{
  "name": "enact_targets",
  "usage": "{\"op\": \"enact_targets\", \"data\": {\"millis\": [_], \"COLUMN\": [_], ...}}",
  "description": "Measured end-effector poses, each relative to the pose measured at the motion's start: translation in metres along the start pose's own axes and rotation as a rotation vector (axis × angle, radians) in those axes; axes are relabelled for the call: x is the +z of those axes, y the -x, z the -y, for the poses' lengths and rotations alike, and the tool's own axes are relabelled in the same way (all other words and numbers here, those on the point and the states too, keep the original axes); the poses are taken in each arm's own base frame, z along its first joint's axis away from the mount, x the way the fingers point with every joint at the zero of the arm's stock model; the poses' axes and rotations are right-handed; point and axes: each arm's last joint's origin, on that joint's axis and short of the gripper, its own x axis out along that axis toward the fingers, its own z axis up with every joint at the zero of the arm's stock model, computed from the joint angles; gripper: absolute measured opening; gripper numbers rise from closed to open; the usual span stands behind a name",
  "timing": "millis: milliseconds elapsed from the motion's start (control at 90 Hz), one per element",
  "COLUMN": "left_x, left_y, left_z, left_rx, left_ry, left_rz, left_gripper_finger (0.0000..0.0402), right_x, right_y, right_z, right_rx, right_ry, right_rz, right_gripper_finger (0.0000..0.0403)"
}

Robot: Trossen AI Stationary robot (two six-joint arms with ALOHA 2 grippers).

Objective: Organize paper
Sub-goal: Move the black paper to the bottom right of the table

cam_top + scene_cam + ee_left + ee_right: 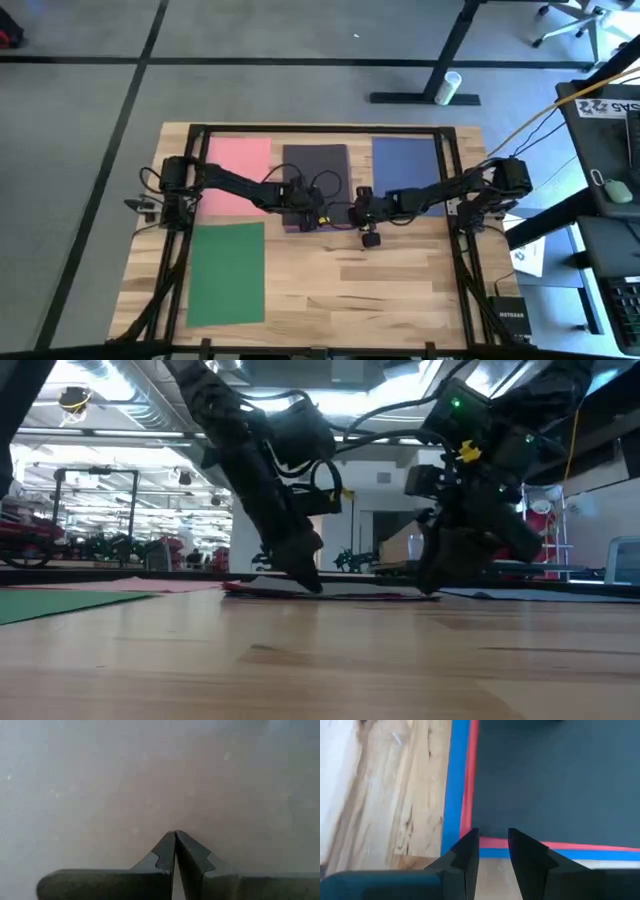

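Observation:
A dark grey sheet (316, 166) tops a stack at the table's far middle; red (470, 780) and blue (454, 780) sheet edges show under it. A pink sheet (240, 172) lies to its left, a navy blue sheet (405, 162) to its right and a green sheet (228, 272) near left. My left gripper (302, 208) is shut, tips down on the dark sheet's near part. My right gripper (494, 840) is slightly open at the stack's near right corner. My left gripper presses its shut fingertips (175, 836) down on the dark grey sheet's top face (175, 815), coming from above at a slant; the sheet lies flat on the stack. My right gripper has its fingertips (470, 845) over the stack's red and blue edges; I cannot tell whether they touch.
Black frame rails (455, 190) run along the table's left, right and far sides. A white printed sheet (528, 255) and a black box (510, 318) lie off the table's right side. Bare wood (380, 290) fills the near right half.

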Motion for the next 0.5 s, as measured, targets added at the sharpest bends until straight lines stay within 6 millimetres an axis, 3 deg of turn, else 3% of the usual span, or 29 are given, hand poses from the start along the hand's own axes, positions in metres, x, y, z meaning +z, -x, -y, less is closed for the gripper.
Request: {"op": "enact_targets", "data": {"millis": [500], "left_x": [-0.0003], "left_y": [-0.0002], "left_z": [0.0002], "left_rx": [-0.002], "left_ry": [0.002], "left_rz": [-0.001], "left_gripper_finger": [0.0], "right_x": [0.0012], "right_y": [-0.0002], "right_z": [-0.0004], "right_rx": [0.018], "right_ry": [0.141], "right_rz": [0.017], "right_gripper_finger": [0.0092]}}
